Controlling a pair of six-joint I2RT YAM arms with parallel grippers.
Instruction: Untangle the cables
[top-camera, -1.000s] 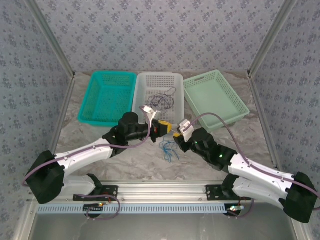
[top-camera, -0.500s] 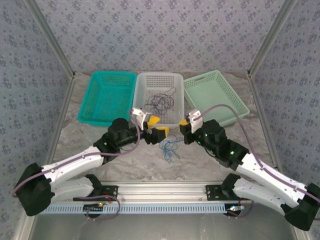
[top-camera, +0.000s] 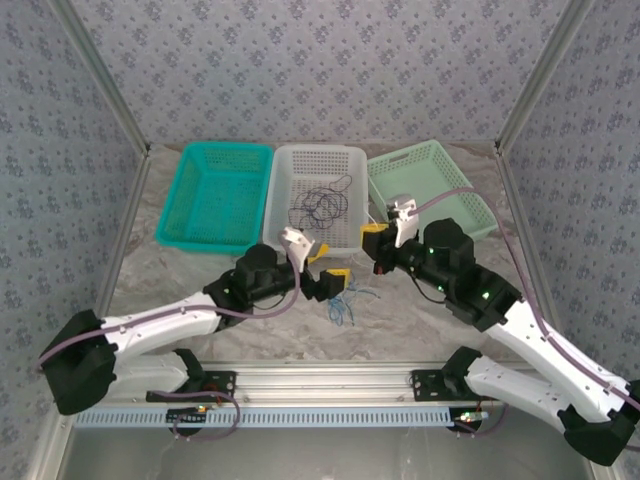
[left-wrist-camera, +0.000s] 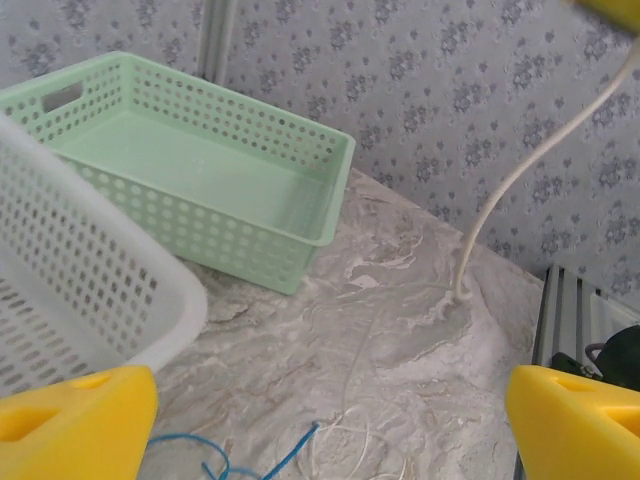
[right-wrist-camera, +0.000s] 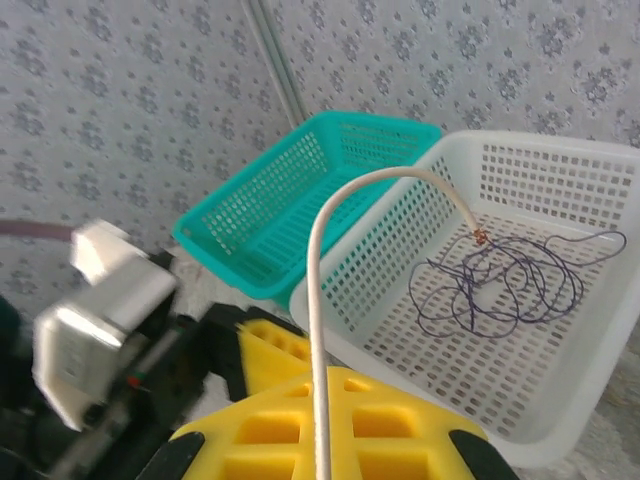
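Everywhere, patterned walls (top-camera: 320, 70) enclose the marbled table (top-camera: 160, 272).

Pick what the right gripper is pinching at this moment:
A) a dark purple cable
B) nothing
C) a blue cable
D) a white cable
D: in the right wrist view a white cable rises out of the shut right gripper and arcs over toward the white basket, while the dark cable lies loose inside that basket.
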